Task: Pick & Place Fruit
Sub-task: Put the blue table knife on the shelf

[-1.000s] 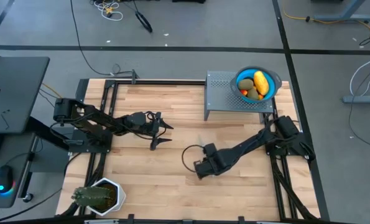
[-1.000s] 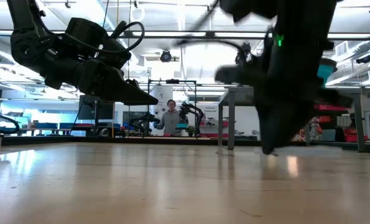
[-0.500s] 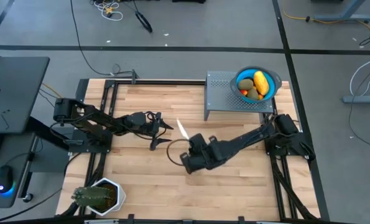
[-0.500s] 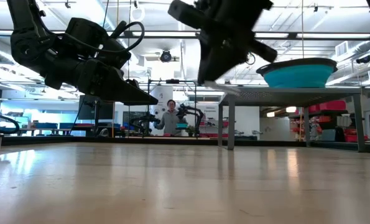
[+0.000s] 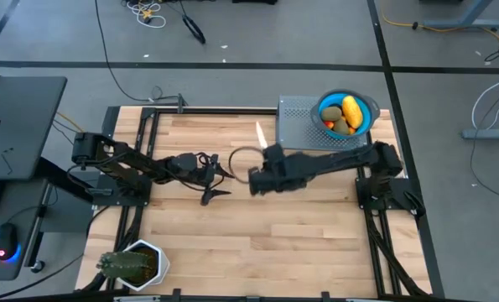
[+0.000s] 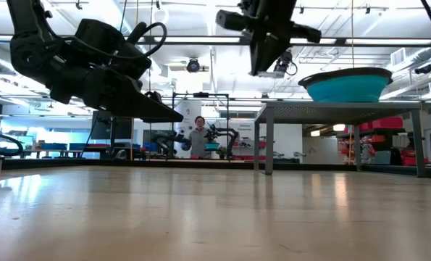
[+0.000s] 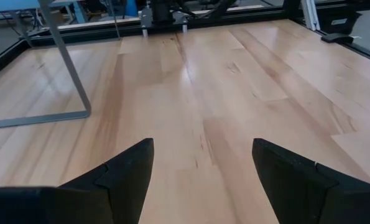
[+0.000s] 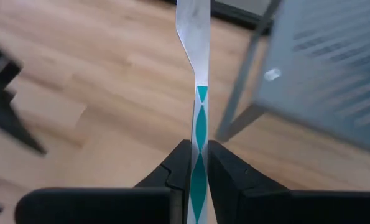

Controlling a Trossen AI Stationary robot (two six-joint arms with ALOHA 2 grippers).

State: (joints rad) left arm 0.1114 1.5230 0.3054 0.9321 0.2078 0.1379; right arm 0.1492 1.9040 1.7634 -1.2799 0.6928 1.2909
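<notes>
Two arms aloft, right gripper fingers clamped on knife, fruit in raised bowl beyond; left gripper fingers apart, empty

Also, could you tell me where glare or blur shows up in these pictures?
Low view: ceiling lights glare off the table. Right wrist view: the knife in the right gripper is sharp, the grey stand soft. High view: even light, the fruit crisp.

knife tip cut off by edge, fruit partly hidden inside bowl
</notes>
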